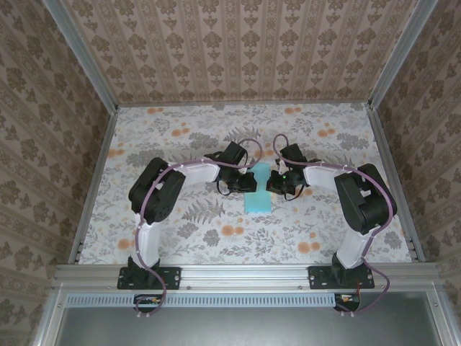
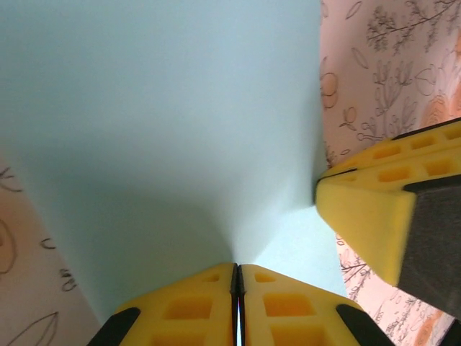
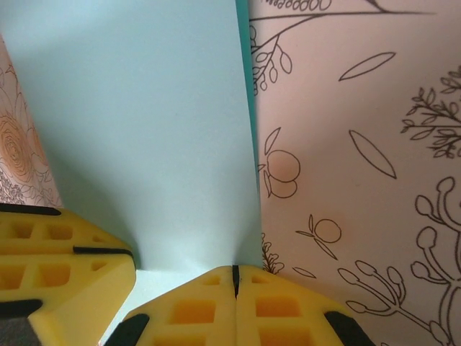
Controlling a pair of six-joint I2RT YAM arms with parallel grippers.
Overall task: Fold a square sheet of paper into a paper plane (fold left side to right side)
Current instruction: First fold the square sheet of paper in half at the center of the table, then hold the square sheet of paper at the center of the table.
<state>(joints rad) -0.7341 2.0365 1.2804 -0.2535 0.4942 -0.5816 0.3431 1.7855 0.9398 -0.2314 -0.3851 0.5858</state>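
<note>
Floral table (image 1: 180, 238). My left claw (image 2: 237, 270), yellow pads together, pinched the matte cyan paper (image 2: 158, 108), which tented up. My right claw (image 3: 235, 270) was shut at the paper's straight edge, its grip unclear. The paper lay mid-table, its far end cut off.

Cyan sheet of paper (image 1: 258, 200) lies mid-table (image 1: 180, 130) and reads as a narrow strip. Left gripper (image 1: 248, 183) at its left edge, right gripper (image 1: 274, 184) at its right edge. Both arms bent inward. Jaws too small to judge.
</note>
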